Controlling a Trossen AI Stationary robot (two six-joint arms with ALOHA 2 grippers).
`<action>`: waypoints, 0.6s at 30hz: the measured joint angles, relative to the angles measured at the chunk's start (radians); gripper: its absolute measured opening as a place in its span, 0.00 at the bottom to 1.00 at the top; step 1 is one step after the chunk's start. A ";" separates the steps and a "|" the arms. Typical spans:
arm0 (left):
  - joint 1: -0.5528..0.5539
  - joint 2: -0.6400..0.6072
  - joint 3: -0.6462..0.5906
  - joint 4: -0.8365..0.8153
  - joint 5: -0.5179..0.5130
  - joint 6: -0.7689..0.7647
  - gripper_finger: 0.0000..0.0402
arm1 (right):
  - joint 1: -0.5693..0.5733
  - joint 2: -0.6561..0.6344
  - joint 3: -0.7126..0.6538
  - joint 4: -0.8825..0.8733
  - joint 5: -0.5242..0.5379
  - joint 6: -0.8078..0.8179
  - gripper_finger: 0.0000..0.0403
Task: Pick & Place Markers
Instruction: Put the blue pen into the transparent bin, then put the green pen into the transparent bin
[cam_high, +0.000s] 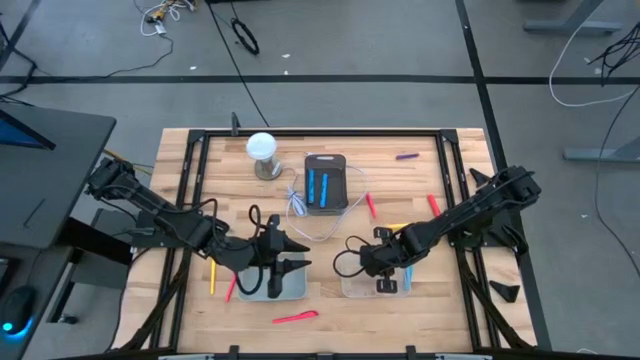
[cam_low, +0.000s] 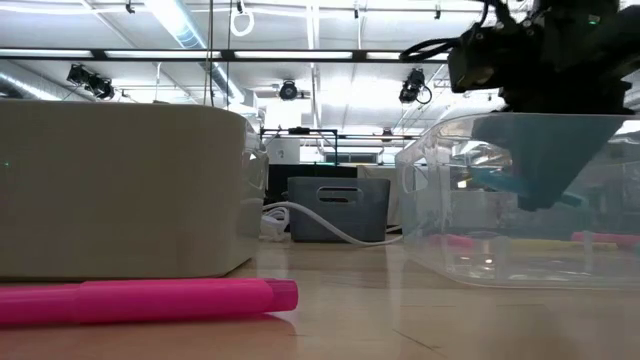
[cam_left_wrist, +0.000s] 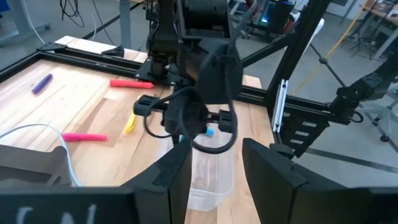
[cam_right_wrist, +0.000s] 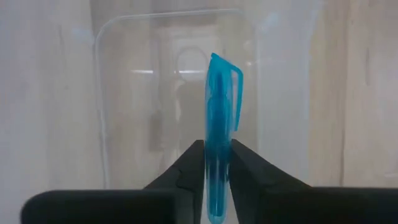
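Looking down in the high view, the right gripper (cam_high: 392, 268) sits low and right of centre over a clear tray (cam_high: 352, 288), while the left gripper (cam_high: 285, 268) hangs over a grey tray (cam_high: 300, 290) just left of it. A dark bin (cam_high: 325, 182) at upper centre holds two blue markers (cam_high: 317, 187); a pink marker (cam_high: 294, 317) lies at bottom centre, a purple marker (cam_high: 405, 156) at upper right, and red markers (cam_high: 371, 205) right of the bin.

At table height in the low view, the pink marker (cam_low: 150, 298) fills the lower left. On the right stands the clear tray (cam_low: 440, 240), the right gripper above it.

From the left wrist view, the left gripper (cam_left_wrist: 217, 168) shows at bottom centre, its fingers (cam_left_wrist: 177, 171) spread apart with nothing between them. Beyond it, the right gripper (cam_left_wrist: 208, 127) carries a blue marker (cam_left_wrist: 209, 131).

Through the right wrist view, the right gripper (cam_right_wrist: 217, 155) is clamped on the blue marker (cam_right_wrist: 219, 124) at frame centre, above the clear tray (cam_right_wrist: 106, 99).
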 joint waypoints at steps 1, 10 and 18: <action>0.000 0.000 0.000 0.000 0.000 0.000 0.37 | -0.007 0.000 0.000 -0.002 0.001 0.000 0.20; 0.001 0.000 0.000 0.000 0.040 0.011 0.37 | -0.039 0.000 0.000 0.001 0.000 0.002 0.27; 0.001 0.001 0.000 0.000 0.041 0.015 0.37 | -0.050 -0.031 0.000 0.074 -0.051 0.020 0.27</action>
